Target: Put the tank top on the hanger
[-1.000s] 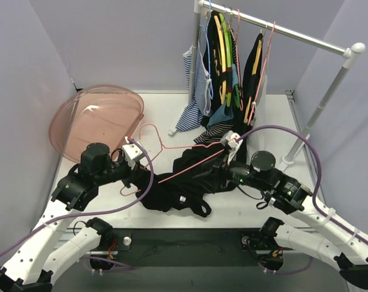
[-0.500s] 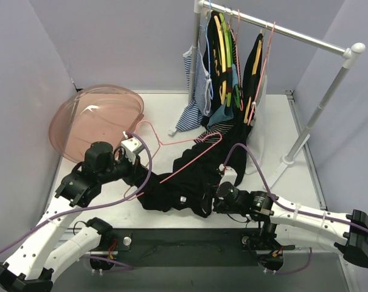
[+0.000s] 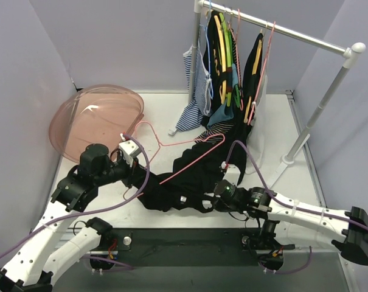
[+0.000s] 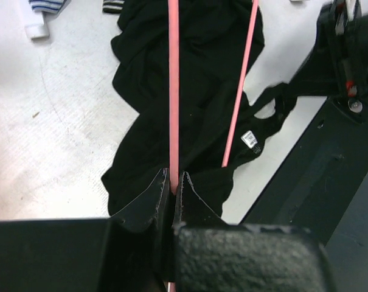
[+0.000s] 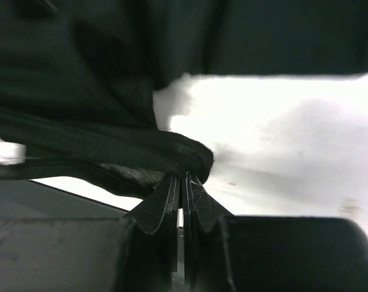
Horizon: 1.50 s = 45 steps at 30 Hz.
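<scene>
At tabletop's [image 3: 165, 112] near edge: your right hand [image 5: 182, 177] pinches the top [image 5: 98, 149] by an edge; left hand [image 4: 173, 181] clamps the hanger [image 4: 173, 91], likely steadying it for threading.

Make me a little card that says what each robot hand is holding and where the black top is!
left gripper: shut on the hanger
right gripper: shut on the edge of the tank top
tank top: crumpled on the table, only one strap on the hanger
hanger: slants across over the tank top
nearby: pink basin, rail with hanging clothes
</scene>
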Each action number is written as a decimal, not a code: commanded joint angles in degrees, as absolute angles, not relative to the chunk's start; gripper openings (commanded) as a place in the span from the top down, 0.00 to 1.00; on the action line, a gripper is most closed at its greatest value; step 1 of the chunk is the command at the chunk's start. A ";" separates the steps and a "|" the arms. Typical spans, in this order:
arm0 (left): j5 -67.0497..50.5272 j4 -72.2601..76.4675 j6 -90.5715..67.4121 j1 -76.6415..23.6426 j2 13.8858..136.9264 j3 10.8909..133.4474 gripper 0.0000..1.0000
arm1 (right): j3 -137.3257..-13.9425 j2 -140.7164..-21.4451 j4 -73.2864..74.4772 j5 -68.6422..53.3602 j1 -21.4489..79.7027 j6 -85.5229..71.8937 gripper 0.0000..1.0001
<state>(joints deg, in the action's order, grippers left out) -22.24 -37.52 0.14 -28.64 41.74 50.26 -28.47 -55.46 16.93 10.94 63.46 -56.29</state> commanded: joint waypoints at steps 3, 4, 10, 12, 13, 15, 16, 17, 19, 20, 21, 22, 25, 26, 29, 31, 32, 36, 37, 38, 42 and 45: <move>-32.69 -35.86 10.36 -28.13 38.15 51.33 1.00 | -37.52 -43.34 28.30 23.38 56.09 -46.95 1.00; -33.22 -36.64 11.50 -28.04 38.06 51.50 1.00 | -38.31 -40.63 28.91 23.64 52.16 -43.80 1.00; -34.80 -38.41 18.45 -27.95 38.49 52.12 1.00 | -47.19 -37.79 30.94 23.65 42.55 -35.69 1.00; -34.54 -38.76 19.69 -28.04 39.55 51.94 1.00 | -50.25 -38.49 30.76 22.24 40.35 -33.58 1.00; -34.72 -38.85 20.21 -28.04 40.33 51.94 1.00 | -50.97 -39.11 30.85 22.06 39.91 -33.23 1.00; -34.80 -38.85 20.56 -28.04 40.95 51.94 1.00 | -53.07 -39.81 30.85 21.80 39.11 -32.00 1.00; -34.63 -38.76 21.00 -28.04 41.39 52.03 1.00 | -53.69 -40.16 30.85 21.62 38.94 -31.64 1.00; -34.45 -38.76 21.18 -28.12 41.57 52.12 1.00 | -54.14 -40.25 30.85 21.45 38.85 -31.47 1.00; -33.84 -39.02 21.88 -28.47 42.10 52.47 1.00 | -55.28 -40.60 30.85 21.01 38.85 -30.94 1.00; -33.66 -39.11 22.15 -28.56 42.27 52.56 1.00 | -55.54 -40.61 30.85 20.92 38.76 -30.76 1.00; -33.40 -39.29 22.32 -28.91 42.54 52.73 1.00 | -55.81 -40.61 31.02 20.40 38.76 -30.50 1.00; -32.44 -39.46 22.67 -29.09 43.06 52.91 1.00 | -56.33 -40.61 31.11 20.13 38.76 -30.32 1.00; -30.59 -40.25 23.64 -29.71 44.03 53.35 1.00 | -57.13 -40.43 31.38 17.94 38.76 -29.62 1.00; -30.24 -40.51 23.90 -29.88 44.38 53.52 1.00 | -57.39 -40.26 31.38 16.89 38.76 -29.01 1.00; -28.04 -41.13 24.69 -30.41 45.52 54.49 1.00 | -58.09 -40.69 31.90 13.28 38.76 -26.64 1.00; -27.07 -41.22 25.05 -30.50 45.35 55.19 1.00 | -58.27 -40.69 32.43 13.97 38.85 -25.93 1.00; -27.16 -40.70 25.05 -30.50 45.26 55.54 1.00 | -58.18 -40.61 33.13 14.67 38.85 -25.84 1.00; -29.26 -39.03 23.47 -30.50 43.95 56.16 1.00 | -57.83 -40.52 34.71 17.22 38.76 -25.66 1.00; -29.44 -38.68 23.29 -30.50 43.68 56.08 1.00 | -57.57 -40.43 34.80 17.66 38.76 -25.66 1.00; -29.53 -37.89 23.12 -30.50 43.25 55.90 1.00 | -57.05 -40.34 34.89 17.67 38.76 -25.75 1.00; -28.74 -37.00 23.11 -30.50 41.58 55.55 1.00 | -56.25 -40.34 35.33 17.75 38.67 -26.02 1.00; -28.22 -37.27 23.38 -30.50 41.66 55.11 1.00 | -56.25 -40.25 35.24 17.05 38.67 -26.54 1.00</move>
